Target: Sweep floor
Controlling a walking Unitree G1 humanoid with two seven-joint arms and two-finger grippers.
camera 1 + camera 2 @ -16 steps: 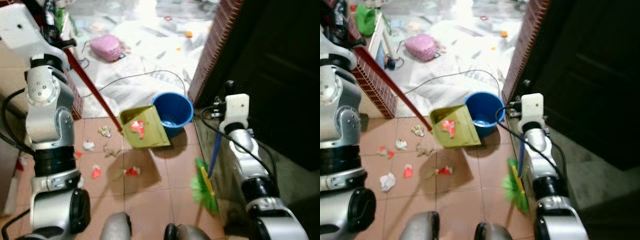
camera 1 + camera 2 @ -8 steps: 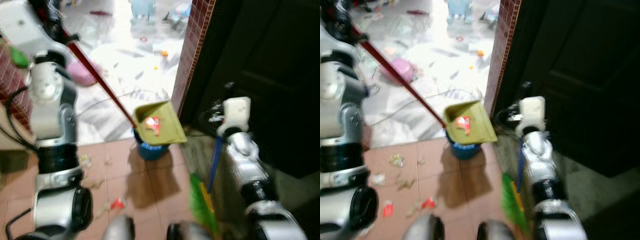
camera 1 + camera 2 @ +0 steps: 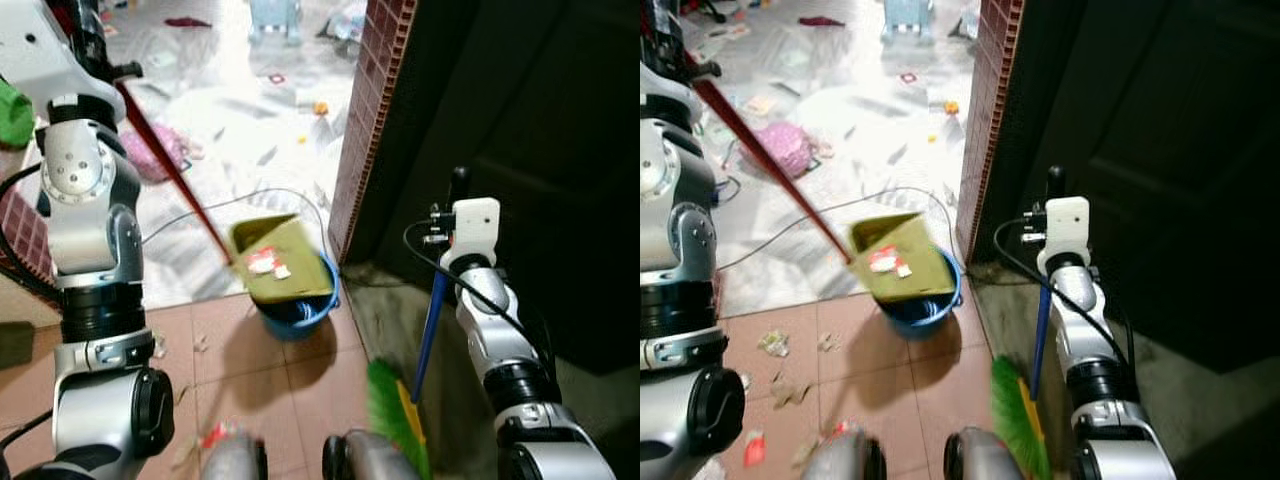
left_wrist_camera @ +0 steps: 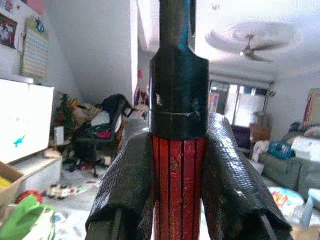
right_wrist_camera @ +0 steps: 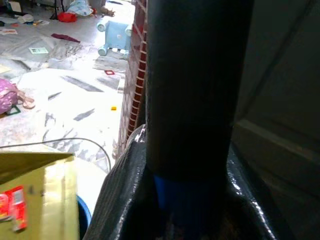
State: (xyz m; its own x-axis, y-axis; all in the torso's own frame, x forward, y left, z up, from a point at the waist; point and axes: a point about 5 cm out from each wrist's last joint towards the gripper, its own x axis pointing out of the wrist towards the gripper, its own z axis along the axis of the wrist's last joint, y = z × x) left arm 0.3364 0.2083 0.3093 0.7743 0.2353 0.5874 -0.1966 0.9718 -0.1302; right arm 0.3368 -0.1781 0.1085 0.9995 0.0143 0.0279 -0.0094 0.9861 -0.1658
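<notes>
A yellow-green dustpan [image 3: 277, 268] hangs tilted over the blue bucket [image 3: 303, 308], with red and white scraps [image 3: 264, 263] lying on its blade. Its long red handle [image 3: 172, 170] runs up to my left gripper [image 4: 180, 155], which is shut on it high at the left. My right gripper [image 5: 190, 170] is shut on the broom's handle [image 3: 431, 322], blue below and black on top, which stands upright at my right side. The broom's green bristles [image 3: 393, 408] rest on the floor by my feet.
Paper litter [image 3: 773, 343] lies on the brown tiles at the left. A brick pillar [image 3: 362, 110] and a dark door [image 3: 540, 130] stand to the right. A grey cable [image 3: 260, 194], a pink bag [image 3: 783, 148] and toys lie on the pale floor beyond.
The view has shifted as I moved. The dustpan, beside the bucket a second ago, now tilts over it. The broom stays upright in my right gripper.
</notes>
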